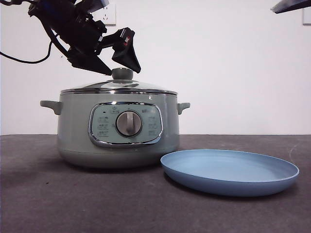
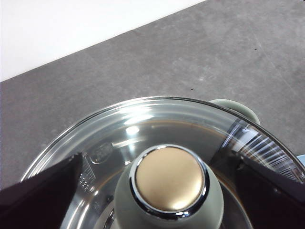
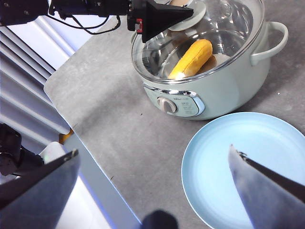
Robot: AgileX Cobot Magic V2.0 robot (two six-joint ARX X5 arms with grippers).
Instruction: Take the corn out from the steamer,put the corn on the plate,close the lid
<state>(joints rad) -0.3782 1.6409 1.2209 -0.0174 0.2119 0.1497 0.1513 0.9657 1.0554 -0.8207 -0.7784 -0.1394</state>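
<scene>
The sage-green steamer [image 1: 73,131] stands left of centre with the glass lid [image 1: 119,86] on it. My left gripper [image 1: 123,67] hangs open just above the lid's knob [image 1: 122,74], one jaw on each side. In the left wrist view the knob [image 2: 169,183] lies between the spread jaws of the left gripper [image 2: 155,157]. The right wrist view shows the corn [image 3: 193,59] lying inside the steamer [image 3: 233,90] under the lid [image 3: 228,28]. The light-blue plate [image 1: 228,170] lies empty to the right. My right gripper [image 3: 153,150] is open, high above the plate [image 3: 248,167].
The dark grey table [image 1: 146,208] runs to a white wall with a socket [image 1: 109,14]. A black cable [image 1: 24,59] hangs from the left arm. The waiting arm shows as a dark tip [image 1: 291,6] at the top right. The table's edge [image 3: 90,157] shows in the right wrist view.
</scene>
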